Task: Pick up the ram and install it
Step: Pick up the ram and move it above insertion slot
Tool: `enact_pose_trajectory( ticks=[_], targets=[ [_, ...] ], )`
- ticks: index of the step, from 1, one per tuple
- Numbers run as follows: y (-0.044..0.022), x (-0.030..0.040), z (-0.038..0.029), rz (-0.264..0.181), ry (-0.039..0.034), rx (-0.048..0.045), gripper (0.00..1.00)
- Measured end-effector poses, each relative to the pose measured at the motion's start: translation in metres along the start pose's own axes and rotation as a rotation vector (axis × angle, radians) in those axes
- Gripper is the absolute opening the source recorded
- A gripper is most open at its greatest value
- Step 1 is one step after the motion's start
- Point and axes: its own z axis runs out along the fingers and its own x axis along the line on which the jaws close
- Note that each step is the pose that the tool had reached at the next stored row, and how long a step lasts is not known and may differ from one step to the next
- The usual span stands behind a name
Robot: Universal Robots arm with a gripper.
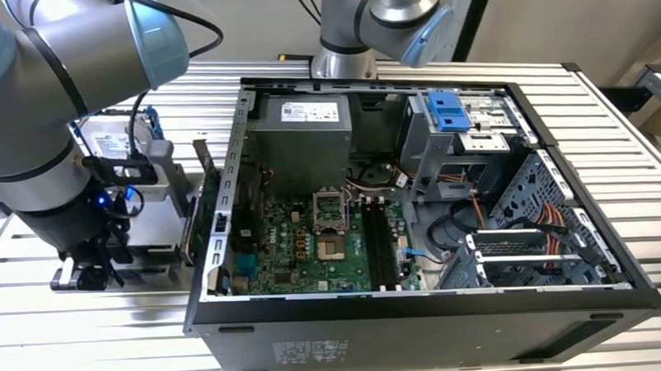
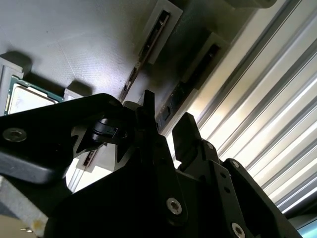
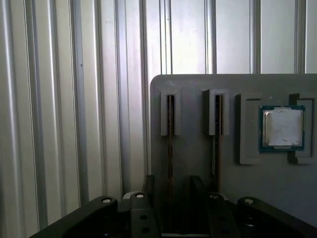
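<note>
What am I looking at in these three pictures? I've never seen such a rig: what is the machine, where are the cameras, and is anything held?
The machine is a robot arm ending in a two-fingered gripper. The exterior view looks from off the arm at a ribbed metal table bearing an open computer case, with the arm reaching down at that view's left. Both wrist views ride on the arm and look past its black fingers at a grey parts tray. In the tray's slots two memory sticks stand on edge, the ram and a second stick, beside a square CPU chip. The gripper is open and holds nothing; its fingers stand either side of the ram.
</note>
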Motion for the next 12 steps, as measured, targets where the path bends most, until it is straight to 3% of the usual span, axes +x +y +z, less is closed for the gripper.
enact_pose_trajectory(
  ticks=[12],
  targets=[
    [0.0001,0.0,0.0004,0.0,-0.0001,0.0,1.0]
  ],
)
